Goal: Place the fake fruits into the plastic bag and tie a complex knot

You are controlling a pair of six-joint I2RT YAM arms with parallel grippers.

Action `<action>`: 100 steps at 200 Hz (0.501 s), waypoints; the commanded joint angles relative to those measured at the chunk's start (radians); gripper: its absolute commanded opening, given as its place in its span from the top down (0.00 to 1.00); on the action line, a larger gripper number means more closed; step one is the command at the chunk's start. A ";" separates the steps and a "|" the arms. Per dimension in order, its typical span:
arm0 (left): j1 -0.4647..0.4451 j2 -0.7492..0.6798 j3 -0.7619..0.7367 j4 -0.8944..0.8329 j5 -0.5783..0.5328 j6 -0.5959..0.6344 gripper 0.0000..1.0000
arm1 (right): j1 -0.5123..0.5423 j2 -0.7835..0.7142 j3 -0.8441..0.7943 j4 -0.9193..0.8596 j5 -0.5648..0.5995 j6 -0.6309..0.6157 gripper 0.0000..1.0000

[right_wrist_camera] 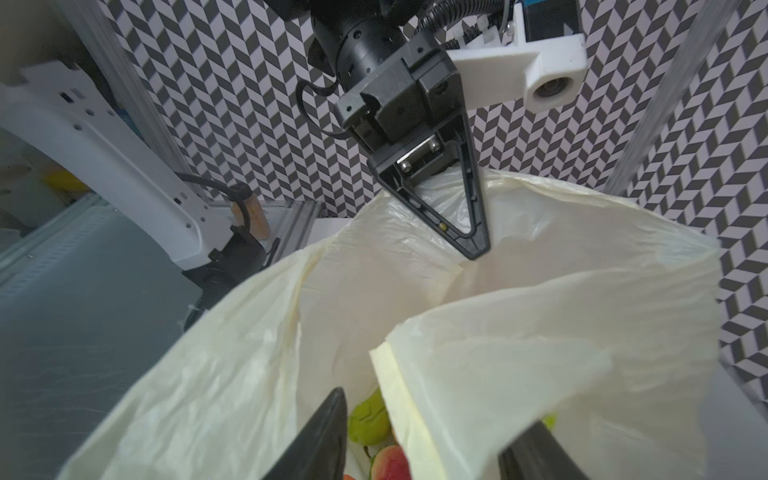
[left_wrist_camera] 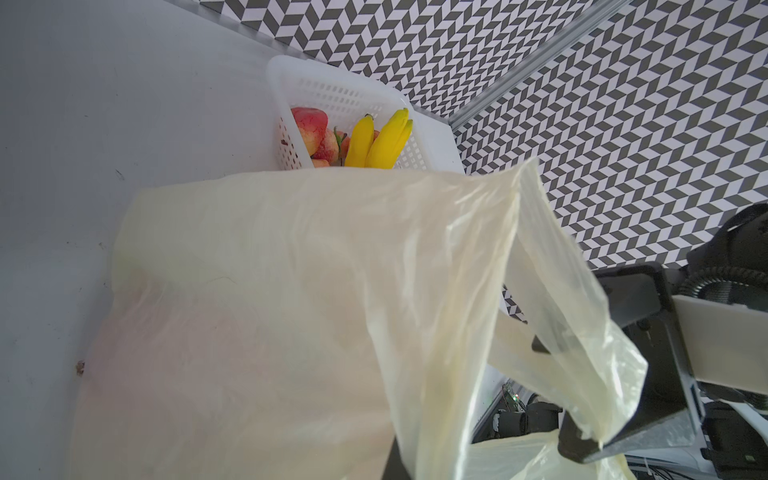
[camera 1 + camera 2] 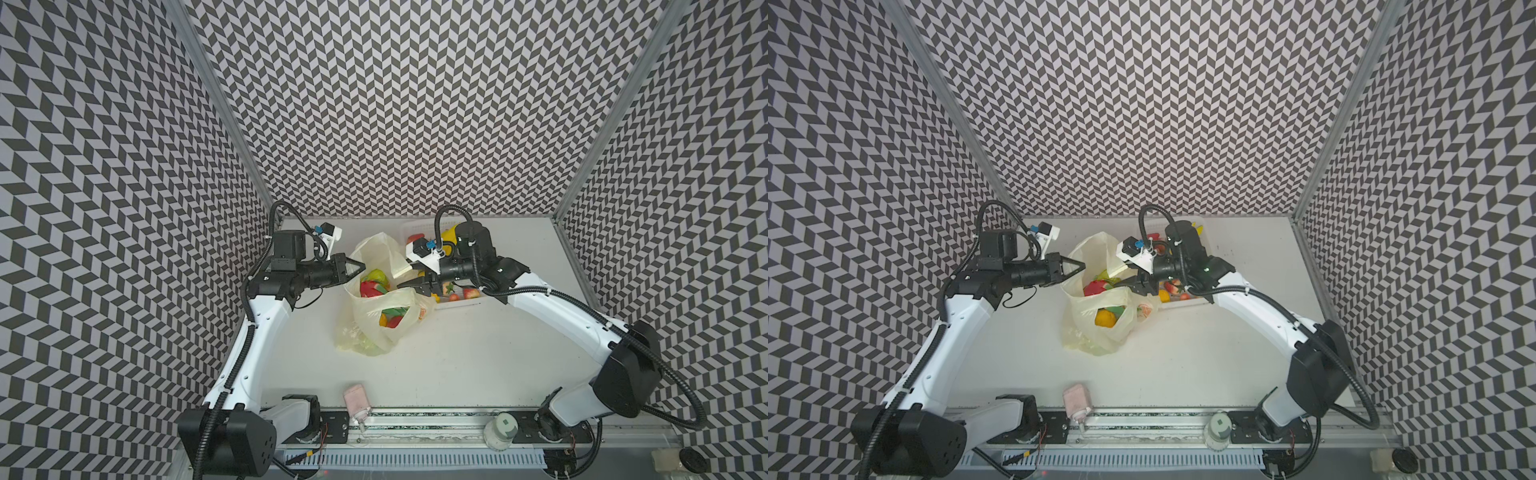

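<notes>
The plastic bag (image 3: 374, 316) (image 3: 1100, 320) stands mid-table in both top views, pale yellow, its mouth wide open. Fake fruits lie inside: a green one (image 1: 368, 419), a red one (image 3: 369, 289) and an orange one (image 3: 1104, 319). My left gripper (image 3: 360, 266) (image 1: 473, 247) is shut on the bag's left rim and holds it up. My right gripper (image 3: 402, 286) (image 1: 432, 449) hovers over the mouth, its fingers (image 1: 328, 436) apart with a loose flap of the bag between them. In the left wrist view the bag (image 2: 291, 291) hides my own jaws. A knot is out of view.
A white perforated basket (image 2: 345, 89) (image 3: 461, 305) stands behind and right of the bag. It holds bananas (image 2: 382, 141), peaches (image 2: 311, 124) and strawberries (image 3: 455, 296). A pink object (image 3: 356, 399) and a white jar (image 3: 500, 430) sit at the table's front edge.
</notes>
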 commanded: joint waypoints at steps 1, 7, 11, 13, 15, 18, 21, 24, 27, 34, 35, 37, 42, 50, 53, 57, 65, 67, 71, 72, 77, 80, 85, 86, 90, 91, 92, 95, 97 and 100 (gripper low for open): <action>-0.006 -0.011 -0.008 0.025 0.015 0.020 1.00 | 0.013 0.007 0.033 0.064 -0.069 -0.007 0.60; -0.006 -0.012 -0.008 0.025 0.015 0.020 1.00 | 0.013 0.005 0.032 0.073 -0.076 0.004 0.65; -0.007 -0.011 -0.009 0.026 0.015 0.020 1.00 | 0.013 0.003 0.030 0.079 -0.080 0.007 0.67; -0.006 -0.011 -0.009 0.026 0.014 0.020 1.00 | 0.013 0.002 0.029 0.081 -0.082 0.011 0.69; -0.006 -0.011 -0.009 0.027 0.015 0.020 1.00 | 0.013 0.001 0.028 0.084 -0.085 0.012 0.70; -0.006 -0.011 -0.009 0.027 0.015 0.020 1.00 | 0.013 -0.001 0.026 0.089 -0.088 0.017 0.72; -0.006 -0.011 -0.009 0.028 0.014 0.020 1.00 | 0.013 -0.003 0.024 0.095 -0.092 0.021 0.74; -0.007 -0.011 -0.010 0.029 0.014 0.020 1.00 | 0.013 -0.004 0.022 0.102 -0.095 0.028 0.77; -0.006 -0.011 -0.010 0.029 0.014 0.020 1.00 | 0.013 -0.006 0.021 0.108 -0.100 0.034 0.80; -0.007 -0.011 -0.012 0.031 0.015 0.020 1.00 | 0.013 -0.013 0.015 0.121 -0.107 0.047 0.87; -0.006 -0.011 -0.012 0.031 0.015 0.020 1.00 | 0.013 -0.013 0.014 0.124 -0.108 0.049 0.87; -0.005 -0.011 -0.012 0.032 0.016 0.020 1.00 | 0.013 -0.015 0.012 0.127 -0.109 0.055 0.89; -0.006 -0.011 -0.012 0.033 0.015 0.021 1.00 | 0.013 -0.020 0.009 0.138 -0.114 0.064 0.93; -0.005 -0.011 -0.012 0.036 0.015 0.021 1.00 | 0.013 -0.025 0.002 0.154 -0.117 0.077 0.99; -0.006 -0.012 -0.011 0.036 0.015 0.021 1.00 | 0.013 -0.027 0.000 0.158 -0.117 0.081 1.00; -0.006 -0.013 -0.011 0.036 0.015 0.020 1.00 | 0.013 -0.031 -0.003 0.164 -0.118 0.088 1.00; -0.006 -0.014 -0.008 0.038 0.016 0.021 1.00 | 0.013 -0.035 -0.008 0.172 -0.114 0.098 1.00; -0.006 -0.015 -0.008 0.038 0.016 0.021 0.99 | 0.013 -0.037 -0.009 0.174 -0.112 0.100 1.00; -0.006 -0.017 -0.006 0.038 0.016 0.021 0.98 | 0.013 -0.039 -0.011 0.175 -0.105 0.102 1.00; -0.006 -0.017 -0.005 0.038 0.016 0.021 0.98 | 0.013 -0.040 -0.012 0.176 -0.104 0.103 1.00; -0.006 -0.020 -0.002 0.038 0.013 0.021 0.96 | 0.012 -0.043 -0.015 0.180 -0.091 0.109 1.00; -0.006 -0.023 0.000 0.039 0.011 0.022 0.96 | 0.011 -0.045 -0.018 0.184 -0.083 0.112 1.00; -0.006 -0.027 0.002 0.043 0.007 0.021 0.94 | 0.011 -0.046 -0.022 0.189 -0.071 0.120 1.00; -0.006 -0.028 0.002 0.044 0.007 0.021 0.94 | 0.011 -0.047 -0.023 0.188 -0.068 0.120 1.00; -0.006 -0.032 0.004 0.047 0.008 0.021 0.92 | 0.010 -0.049 -0.024 0.192 -0.058 0.124 1.00; -0.006 -0.033 0.004 0.048 0.008 0.020 0.92 | 0.010 -0.050 -0.025 0.193 -0.056 0.124 1.00; -0.006 -0.034 0.005 0.049 0.007 0.020 0.92 | 0.010 -0.051 -0.025 0.194 -0.054 0.123 1.00; -0.006 -0.037 0.007 0.052 0.005 0.020 0.91 | 0.009 -0.051 -0.027 0.195 -0.046 0.128 1.00; -0.006 -0.038 0.008 0.053 0.004 0.021 0.91 | 0.009 -0.051 -0.028 0.196 -0.042 0.130 1.00; -0.006 -0.041 0.011 0.055 0.002 0.021 0.91 | 0.008 -0.053 -0.030 0.197 -0.035 0.134 1.00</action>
